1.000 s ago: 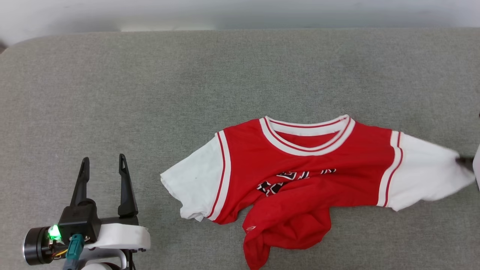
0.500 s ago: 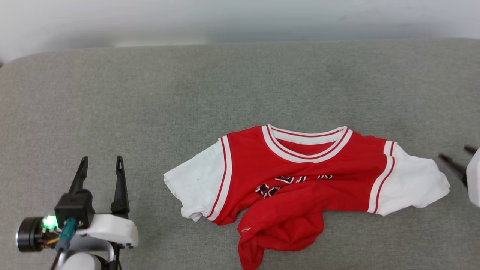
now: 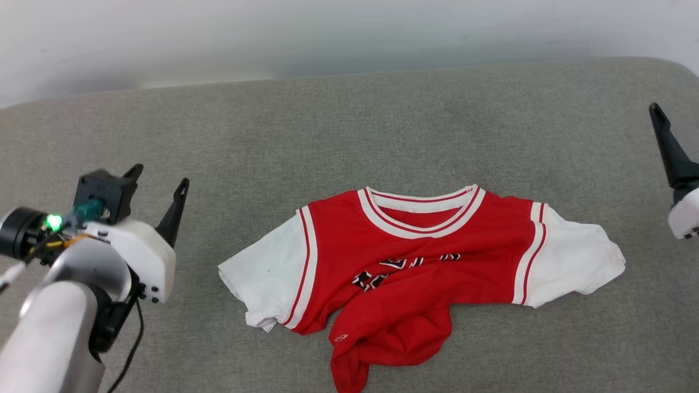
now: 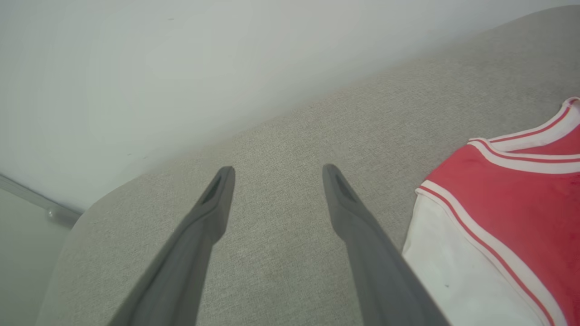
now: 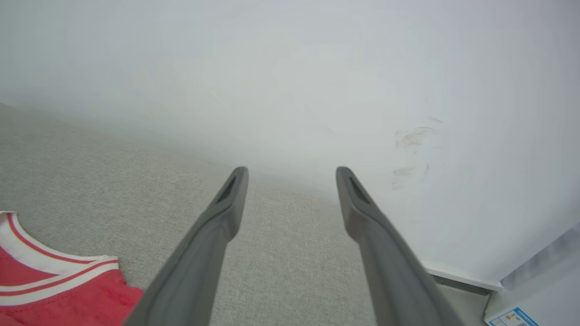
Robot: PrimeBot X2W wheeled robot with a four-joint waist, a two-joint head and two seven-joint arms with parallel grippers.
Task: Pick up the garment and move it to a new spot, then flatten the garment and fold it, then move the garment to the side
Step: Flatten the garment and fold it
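Note:
The garment (image 3: 415, 256), a red jersey with white short sleeves and a striped collar, lies front up in the middle of the grey padded surface (image 3: 327, 136). Its lower hem is bunched and folded up over the black lettering. Both sleeves rest spread on the surface. My left gripper (image 3: 162, 176) hangs open to the left of the left sleeve, apart from it. In the left wrist view the left gripper (image 4: 278, 168) has nothing between its fingers, with the garment (image 4: 512, 199) at the right. My right gripper (image 5: 292, 171) is open and empty, with one finger (image 3: 669, 153) showing at the head view's right edge, above and right of the right sleeve.
A white wall (image 3: 327, 38) runs behind the surface's far edge. The surface has rounded corners at far left (image 4: 90, 213) and far right (image 3: 671, 65). Bare grey fabric stretches beyond and to both sides of the garment. A white baseboard (image 5: 462, 274) lies past the right end.
My right gripper has opened, let go of the right sleeve and risen away; the sleeve now lies slack. My left gripper has lifted and tilted. The head camera has shifted.

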